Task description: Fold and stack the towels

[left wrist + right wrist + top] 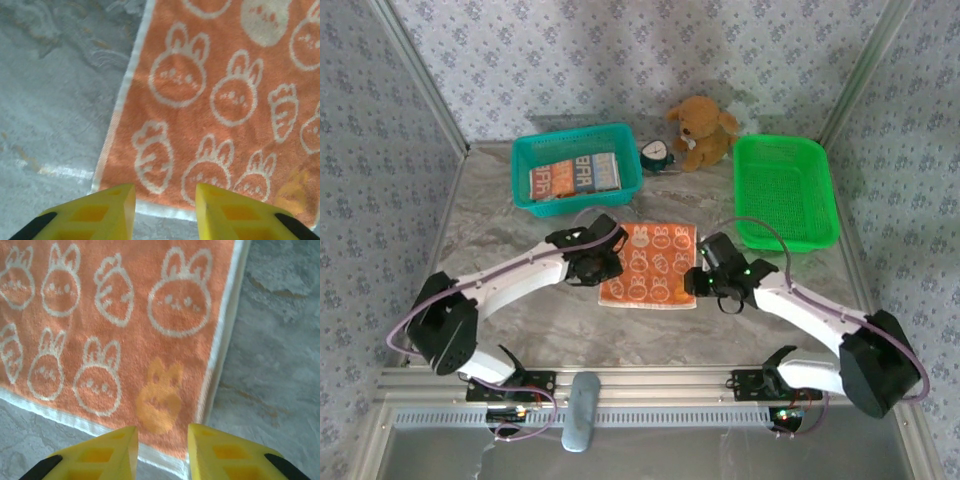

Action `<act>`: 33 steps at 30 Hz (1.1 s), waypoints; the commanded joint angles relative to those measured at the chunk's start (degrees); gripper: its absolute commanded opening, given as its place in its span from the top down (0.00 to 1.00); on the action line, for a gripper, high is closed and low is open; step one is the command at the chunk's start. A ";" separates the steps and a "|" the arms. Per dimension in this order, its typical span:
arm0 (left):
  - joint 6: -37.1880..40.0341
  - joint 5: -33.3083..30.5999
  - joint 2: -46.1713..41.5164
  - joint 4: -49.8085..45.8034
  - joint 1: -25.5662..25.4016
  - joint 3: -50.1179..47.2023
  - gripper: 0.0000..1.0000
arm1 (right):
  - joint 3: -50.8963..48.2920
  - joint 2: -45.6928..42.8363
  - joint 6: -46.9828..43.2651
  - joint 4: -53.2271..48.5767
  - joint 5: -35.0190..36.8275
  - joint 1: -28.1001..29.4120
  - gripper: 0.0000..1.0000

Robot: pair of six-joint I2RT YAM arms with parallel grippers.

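left gripper apart, above orange towel near-left corner | right gripper apart, near-right corner

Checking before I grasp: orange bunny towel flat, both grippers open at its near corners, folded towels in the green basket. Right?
Not quite. The folded towels sit in the teal basket, not the green basket, as the top external view shows. The orange bunny towel does lie flat, with left gripper and right gripper open at its near corners.
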 commanded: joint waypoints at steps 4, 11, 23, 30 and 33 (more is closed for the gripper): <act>5.71 2.37 5.70 1.73 1.83 2.61 0.71 | 4.22 6.79 -4.11 2.47 -0.73 0.00 0.67; 7.22 5.16 12.93 4.68 2.82 1.42 0.81 | 4.49 15.93 -4.90 5.97 -3.19 -0.87 0.78; 4.54 5.59 12.61 5.14 1.54 -5.74 0.84 | -2.18 16.14 -2.61 6.54 -3.60 -0.25 0.83; 1.02 5.30 5.75 2.44 -1.99 -13.18 0.86 | -7.52 7.00 1.63 2.18 -2.58 4.22 0.83; -0.78 5.39 1.76 0.82 -3.52 -15.42 0.85 | -9.18 2.93 3.65 0.39 -2.64 6.48 0.82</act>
